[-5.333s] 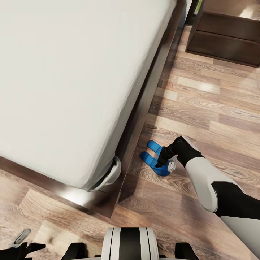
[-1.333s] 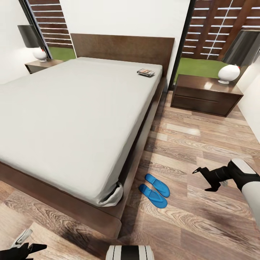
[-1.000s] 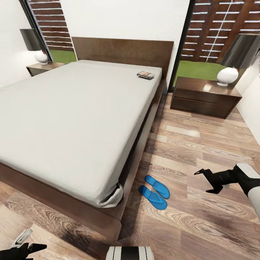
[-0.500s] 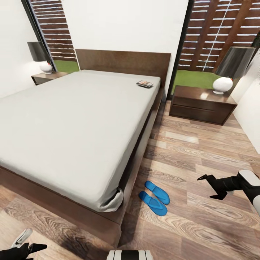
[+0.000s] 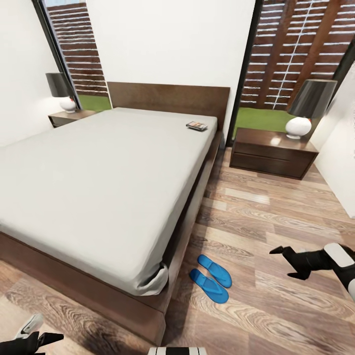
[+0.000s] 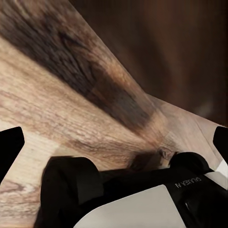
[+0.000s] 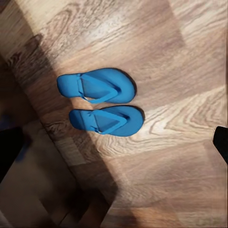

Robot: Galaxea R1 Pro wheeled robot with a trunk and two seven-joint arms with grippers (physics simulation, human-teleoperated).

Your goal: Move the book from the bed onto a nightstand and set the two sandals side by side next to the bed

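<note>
The two blue sandals (image 5: 212, 278) lie flat and side by side on the wood floor, close to the foot corner of the bed (image 5: 98, 167); the right wrist view looks down on the sandals (image 7: 102, 102). The book (image 5: 196, 126) rests on the grey mattress near the headboard, at the side facing the right nightstand (image 5: 272, 153). A second nightstand (image 5: 69, 116) stands at the bed's far left. My right gripper (image 5: 286, 263) hovers open and empty above the floor, right of the sandals. My left gripper (image 5: 30, 336) is low at the near left, open and empty, over bare floor (image 6: 71, 109).
Each nightstand carries a lamp with a white base and dark shade (image 5: 299, 127). Tall windows flank the headboard. A white wall (image 5: 340, 162) closes the right side. A wide strip of plank floor (image 5: 266, 207) runs between bed and wall up to the right nightstand.
My right gripper has let go of a sandal and pulled back to the right. The head view has lifted from the bed corner to take in the room.
</note>
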